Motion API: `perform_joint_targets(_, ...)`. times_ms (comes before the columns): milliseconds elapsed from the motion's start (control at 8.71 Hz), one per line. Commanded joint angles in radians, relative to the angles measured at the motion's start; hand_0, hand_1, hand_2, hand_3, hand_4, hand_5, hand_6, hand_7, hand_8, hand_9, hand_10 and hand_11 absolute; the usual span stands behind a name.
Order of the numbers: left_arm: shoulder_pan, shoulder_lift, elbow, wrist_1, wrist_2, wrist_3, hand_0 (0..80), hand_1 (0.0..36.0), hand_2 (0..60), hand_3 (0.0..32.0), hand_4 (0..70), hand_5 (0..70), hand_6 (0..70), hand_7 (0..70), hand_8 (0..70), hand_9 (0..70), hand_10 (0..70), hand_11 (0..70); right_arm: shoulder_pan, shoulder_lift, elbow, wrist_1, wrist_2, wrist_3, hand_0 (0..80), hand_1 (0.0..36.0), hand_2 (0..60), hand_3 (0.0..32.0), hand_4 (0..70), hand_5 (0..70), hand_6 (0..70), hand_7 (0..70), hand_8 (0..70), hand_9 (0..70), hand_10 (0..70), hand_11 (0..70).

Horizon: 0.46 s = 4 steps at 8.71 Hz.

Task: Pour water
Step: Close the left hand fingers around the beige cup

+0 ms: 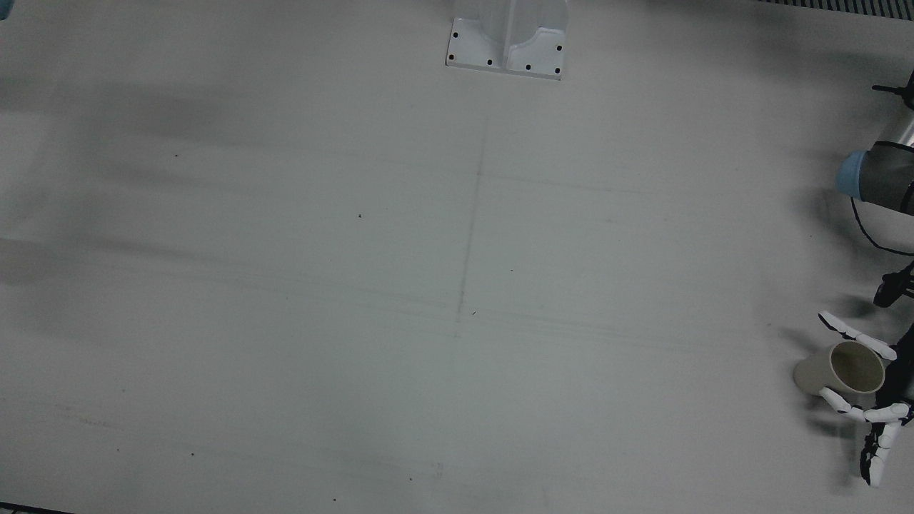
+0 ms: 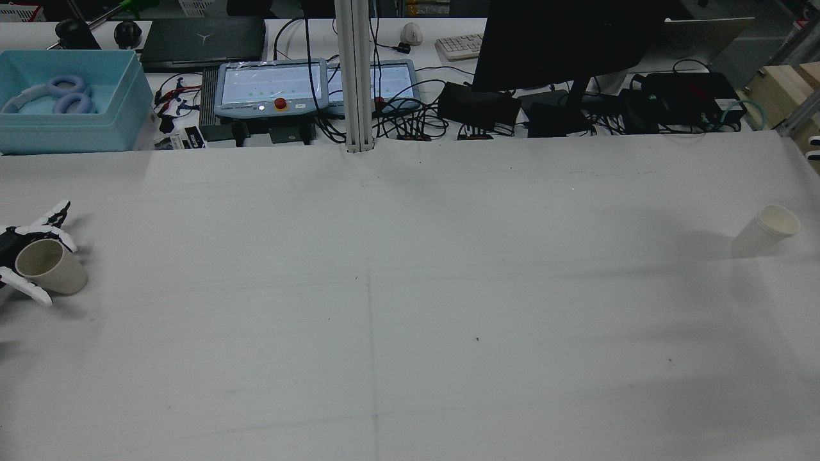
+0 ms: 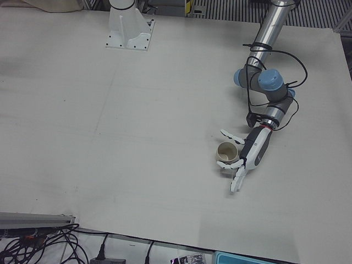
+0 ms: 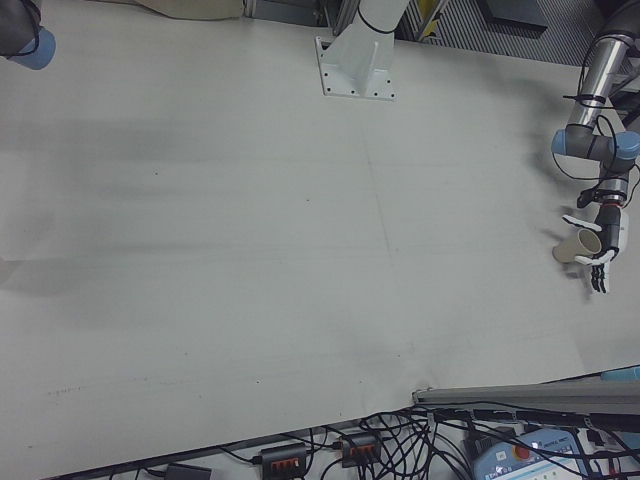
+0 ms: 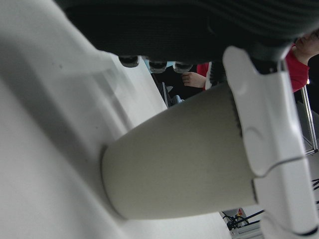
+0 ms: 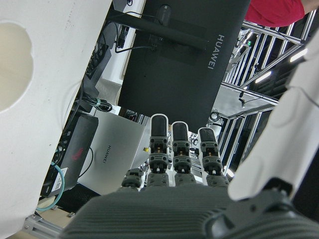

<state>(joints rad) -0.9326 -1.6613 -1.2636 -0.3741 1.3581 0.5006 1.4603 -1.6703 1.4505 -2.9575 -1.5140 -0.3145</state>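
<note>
A beige paper cup (image 2: 50, 267) stands upright at the table's far left edge in the rear view. My left hand (image 2: 19, 256) is open around it, with straight white fingers (image 1: 857, 334) on either side of its wall, close to or touching it. The same cup (image 1: 839, 370) and left hand (image 1: 882, 400) appear at the right edge of the front view, and the cup (image 3: 226, 152) shows again in the left-front view. A white cup (image 2: 766, 231) stands alone at the far right. My right hand (image 6: 174, 199) shows mainly in its own camera, fingers straight and apart, holding nothing.
The arms' white pedestal (image 1: 507, 44) stands at the table's back middle. Beyond the far edge lie a blue bin (image 2: 67, 102), teach pendants (image 2: 269, 88), a black monitor (image 2: 564, 41) and cables. The left arm's blue-capped elbow (image 3: 269, 81) hangs above the cup.
</note>
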Motion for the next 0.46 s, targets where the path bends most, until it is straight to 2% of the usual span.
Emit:
perform_joint_targets(0, 0.0, -0.003, -0.007, 0.02, 0.001, -0.005, 72.0, 14.2, 0.0, 0.0, 70.0, 70.0, 3.8, 6.5, 3.7, 0.6, 1.0, 2.5, 0.0, 0.0, -0.001, 0.0, 0.0, 0.0, 48.2, 7.7, 0.0, 0.0, 18.5, 17.9, 19.7, 26.7, 25.0, 30.0, 4.0, 6.4)
perform_joint_targets(115, 0.0, -0.003, -0.008, 0.02, 0.001, -0.011, 70.6, 23.3, 15.5, 0.0, 70.0, 70.0, 4.5, 7.5, 4.2, 1.4, 1.7, 3.9, 0.0, 0.0, -0.001, 0.0, 0.0, 0.0, 48.1, 7.7, 0.0, 0.0, 18.5, 17.9, 19.7, 26.7, 25.1, 30.0, 4.1, 6.5)
perform_joint_targets(230, 0.0, -0.003, -0.034, 0.043, 0.001, -0.013, 63.8, 32.7, 60.0, 0.0, 70.0, 70.0, 4.7, 8.5, 4.3, 1.8, 2.4, 5.3, 0.0, 0.0, -0.001, 0.0, 0.002, 0.0, 48.1, 7.6, 0.0, 0.0, 18.3, 17.7, 19.6, 26.8, 25.0, 30.0, 4.1, 6.6)
perform_joint_targets(345, 0.0, -0.003, -0.054, 0.059, 0.003, -0.023, 61.5, 34.8, 60.0, 0.0, 70.0, 70.0, 5.3, 9.7, 4.3, 2.4, 3.4, 6.6, 0.002, 0.0, -0.001, 0.0, 0.0, 0.002, 48.3, 7.7, 0.0, 0.0, 18.3, 17.8, 19.7, 26.8, 25.2, 30.3, 4.2, 6.7)
